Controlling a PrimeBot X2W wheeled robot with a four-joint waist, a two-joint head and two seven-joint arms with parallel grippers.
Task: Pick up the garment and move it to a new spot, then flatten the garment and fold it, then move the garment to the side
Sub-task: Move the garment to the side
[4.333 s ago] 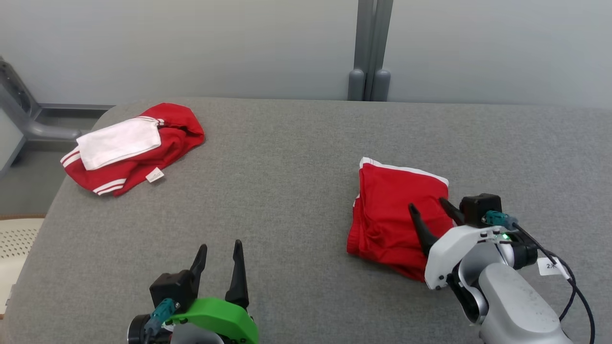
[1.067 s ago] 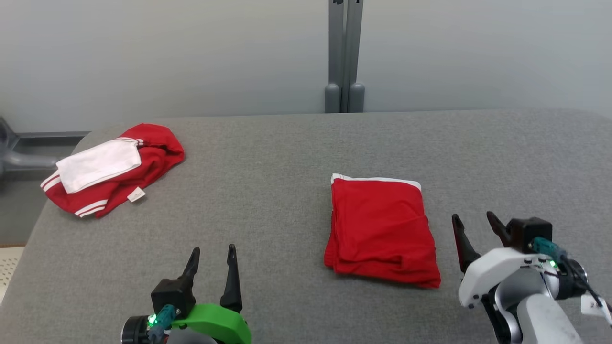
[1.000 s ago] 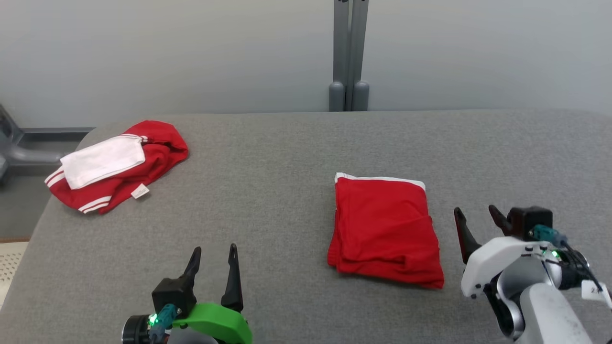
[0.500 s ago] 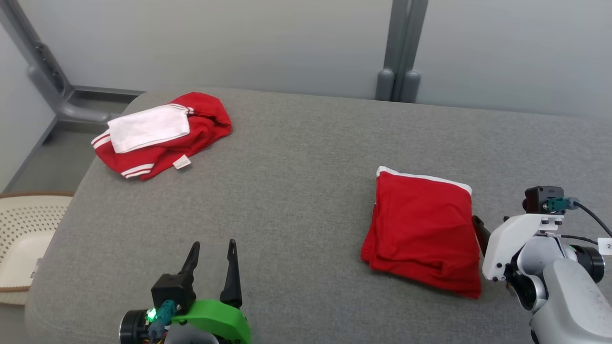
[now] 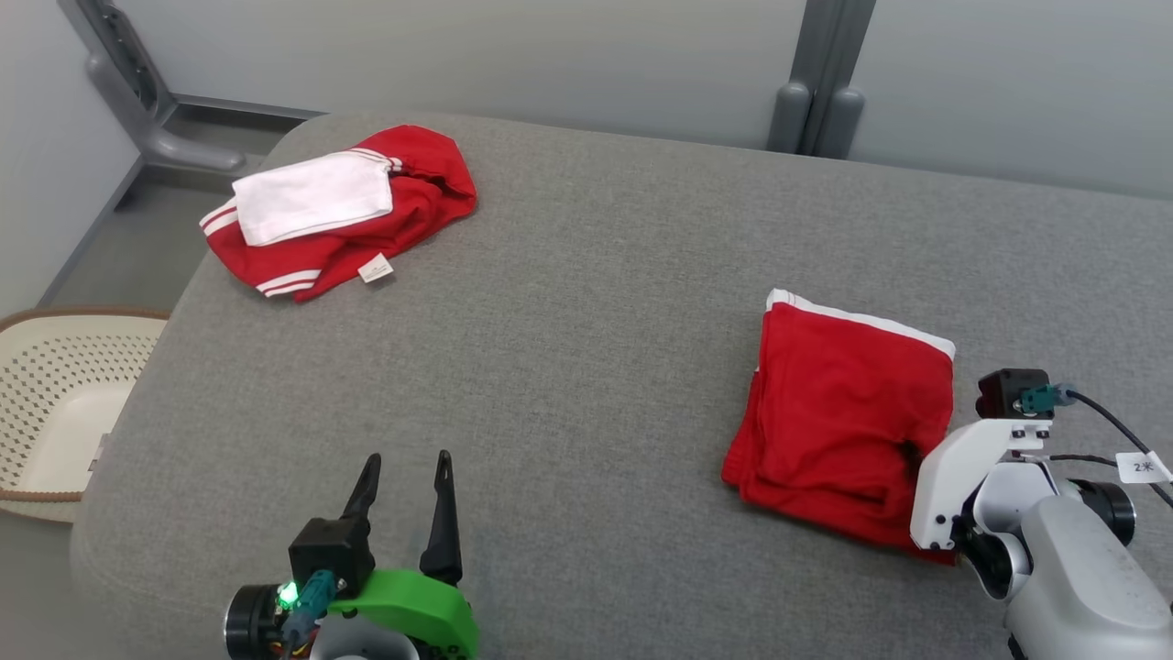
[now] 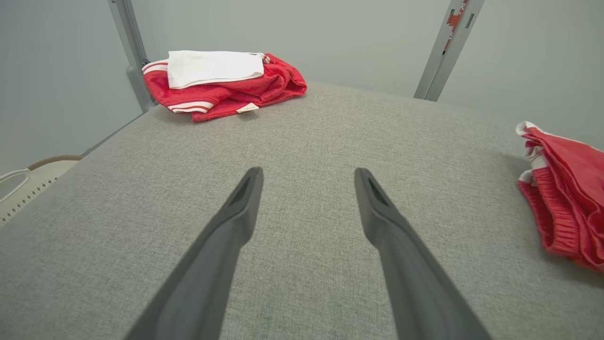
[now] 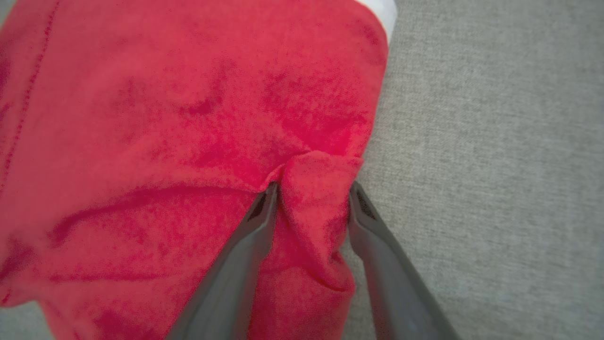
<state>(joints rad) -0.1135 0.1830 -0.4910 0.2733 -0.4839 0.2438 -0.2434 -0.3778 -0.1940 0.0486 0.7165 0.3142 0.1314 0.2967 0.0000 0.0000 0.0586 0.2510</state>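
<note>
While the left jaws gape empty, the right jaws pinch the folded red garment (image 7: 165, 94).

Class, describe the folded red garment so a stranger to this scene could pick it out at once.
On the grey padded table, look to the right side near the front. There lies the folded red garment, a neat rectangle with a white band along its far edge, pinched by the right pincer. The rumpled red and white heap at the far left is unfolded.
</note>
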